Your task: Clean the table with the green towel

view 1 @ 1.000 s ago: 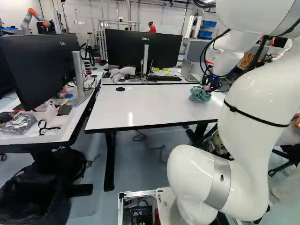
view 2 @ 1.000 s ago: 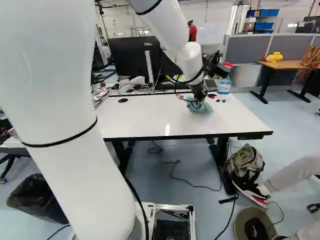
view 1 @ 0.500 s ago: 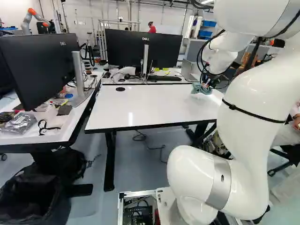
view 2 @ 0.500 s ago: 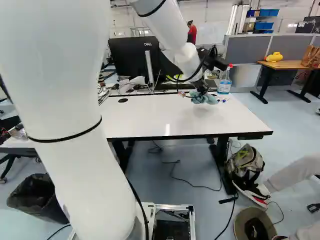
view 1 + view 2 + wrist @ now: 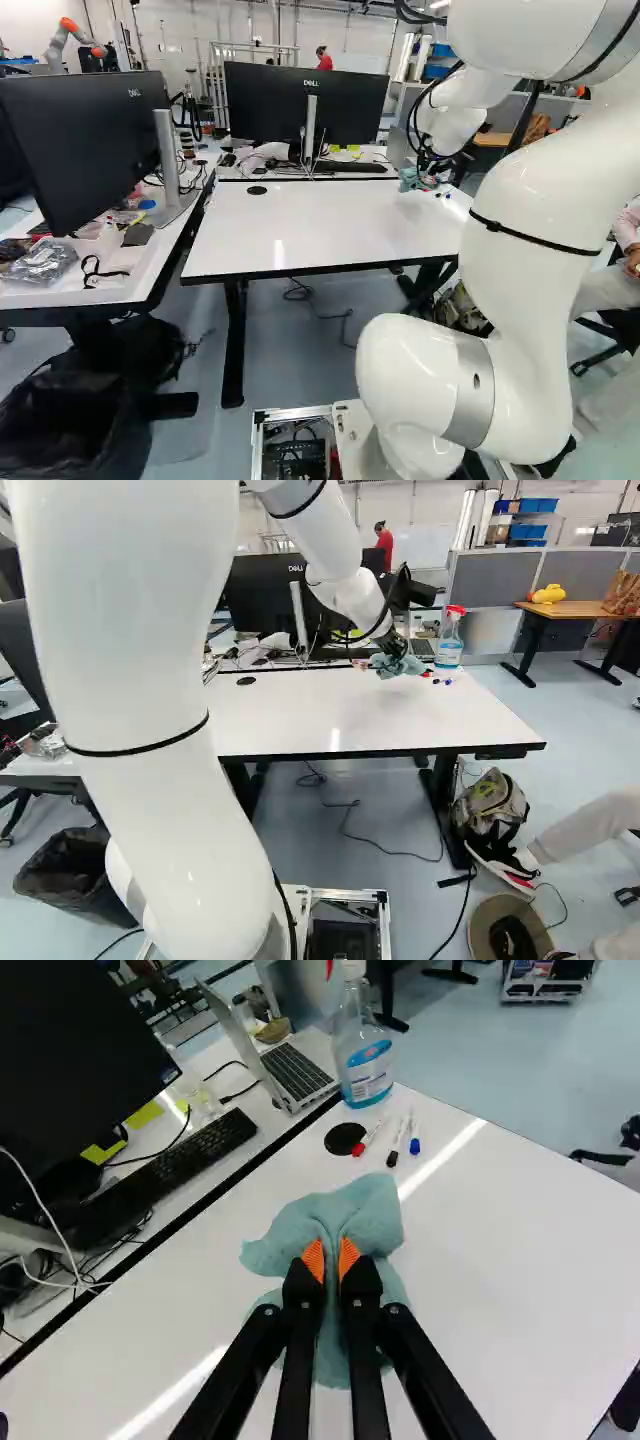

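My gripper (image 5: 392,642) has its jaws clenched on the green towel (image 5: 372,1210), a pinched fold of it caught between my orange pads (image 5: 313,1259) while the rest bunches ahead of them and spreads out to both sides. I have it at the far part of the white table (image 5: 510,1260), though I cannot tell how much of it touches the top; near it lie three markers (image 5: 397,1144) by a black disc (image 5: 344,1139), with a spray bottle (image 5: 365,1065) just beyond.
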Tool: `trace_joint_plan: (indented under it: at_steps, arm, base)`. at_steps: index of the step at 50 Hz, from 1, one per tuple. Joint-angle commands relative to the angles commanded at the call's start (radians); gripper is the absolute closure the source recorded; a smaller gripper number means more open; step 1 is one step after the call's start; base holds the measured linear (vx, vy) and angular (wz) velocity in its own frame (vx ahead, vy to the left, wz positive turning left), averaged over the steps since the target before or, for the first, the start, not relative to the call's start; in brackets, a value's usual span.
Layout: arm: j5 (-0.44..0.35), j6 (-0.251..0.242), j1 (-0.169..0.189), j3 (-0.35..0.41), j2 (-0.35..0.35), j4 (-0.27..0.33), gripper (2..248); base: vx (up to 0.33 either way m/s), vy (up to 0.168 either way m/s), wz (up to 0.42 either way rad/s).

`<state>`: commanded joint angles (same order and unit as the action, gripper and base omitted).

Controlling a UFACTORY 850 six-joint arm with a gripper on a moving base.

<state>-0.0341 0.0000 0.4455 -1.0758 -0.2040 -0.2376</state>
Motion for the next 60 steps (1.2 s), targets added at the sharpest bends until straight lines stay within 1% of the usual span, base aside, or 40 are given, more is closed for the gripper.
trace_joint_plan:
  at_steps: [10, 22, 34, 43, 45, 60]
  arm:
    - [-0.023, 0.0, -0.03, -0.001, -0.001, 0.105, 213]
    - [-0.065, 0.0, -0.062, 0.024, 0.021, 0.231, 213]
    - [-0.136, 0.0, -0.086, 0.063, 0.057, 0.355, 213]
    - [-0.196, 0.0, -0.099, 0.07, 0.063, 0.442, 213]
    - [-0.206, 0.0, -0.104, 0.068, 0.062, 0.455, 213]
    - [-0.206, 0.0, -0.145, 0.04, 0.036, 0.455, 213]
  base:
    - [0.0, 0.0, 0.0]
    - [0.0, 0.0, 0.0]
    - [0.0, 0.0, 0.0]
    - [0.0, 0.0, 0.0]
    - [0.0, 0.0, 0.0]
    - [0.0, 0.0, 0.0]
